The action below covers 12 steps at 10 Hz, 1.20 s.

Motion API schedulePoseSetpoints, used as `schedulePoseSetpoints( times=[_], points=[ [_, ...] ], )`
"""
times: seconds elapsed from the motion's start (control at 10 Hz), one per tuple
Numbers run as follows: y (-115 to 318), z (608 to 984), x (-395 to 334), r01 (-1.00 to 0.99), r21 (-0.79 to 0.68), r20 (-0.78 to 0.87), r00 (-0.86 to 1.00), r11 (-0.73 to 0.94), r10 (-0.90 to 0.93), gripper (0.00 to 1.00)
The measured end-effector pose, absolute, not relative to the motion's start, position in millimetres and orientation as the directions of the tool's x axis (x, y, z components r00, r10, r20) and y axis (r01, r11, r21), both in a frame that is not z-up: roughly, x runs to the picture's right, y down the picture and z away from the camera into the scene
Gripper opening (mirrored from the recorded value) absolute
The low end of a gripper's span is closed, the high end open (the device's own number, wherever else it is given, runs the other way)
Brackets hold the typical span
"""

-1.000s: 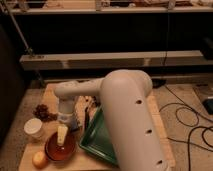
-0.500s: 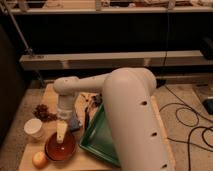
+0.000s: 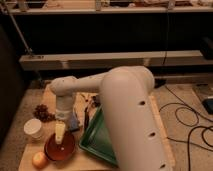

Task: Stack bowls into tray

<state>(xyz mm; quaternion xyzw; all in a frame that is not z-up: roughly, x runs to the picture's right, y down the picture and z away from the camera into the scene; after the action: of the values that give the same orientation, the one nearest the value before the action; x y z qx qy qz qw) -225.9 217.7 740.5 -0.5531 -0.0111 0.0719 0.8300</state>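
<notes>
the white arm (image 3: 132, 112) filled part of the view. its thick upper link rose from the lower right, and a slimmer link reached left and then bent downward. under it lay the wooden surface (image 3: 27, 149), with the floor and black cables (image 3: 192, 120) off to its right.

the tray (image 3: 100, 137), dark green and rectangular with a raised rim, sat on the right half of the surface. its right part was hidden behind the arm, and what could be seen of its inside held nothing.

the bowl (image 3: 70, 149), red-orange inside with a dark rim, stood on the surface just left of the tray, near the front edge and outside the tray. only one bowl could be made out.

a white cup (image 3: 33, 128) stood upright to the left of the bowl, close to it but apart. behind the cup lay a brown, lumpy cluster (image 3: 42, 112). an orange fruit (image 3: 40, 159) rested just beside the bowl's front left rim. a few small dark items (image 3: 90, 107) lay near the tray's far left corner, too unclear to name.

the pincer (image 3: 60, 136) pointed down at a slant over the bowl, its pale tip inside the bowl's outline. it was spread wide and held nothing. whether it touched the bowl could not be told.
</notes>
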Motion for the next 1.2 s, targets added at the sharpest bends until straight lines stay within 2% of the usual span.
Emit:
schedulePoseSetpoints(
  times=[0.3,0.5,0.8,1.2],
  points=[
    [221,730,-216,-0.234,-0.877,-0.195,0.972,0.419,0.135,0.80],
    [223,730,-204,-0.281,-0.876,-0.227,0.957,0.392,0.179,0.80],
    [227,749,-184,-0.287,-0.905,-0.179,0.926,0.313,0.332,0.80],
    [234,758,-197,-0.251,-0.909,-0.149,0.941,0.334,0.303,0.80]
  ],
)
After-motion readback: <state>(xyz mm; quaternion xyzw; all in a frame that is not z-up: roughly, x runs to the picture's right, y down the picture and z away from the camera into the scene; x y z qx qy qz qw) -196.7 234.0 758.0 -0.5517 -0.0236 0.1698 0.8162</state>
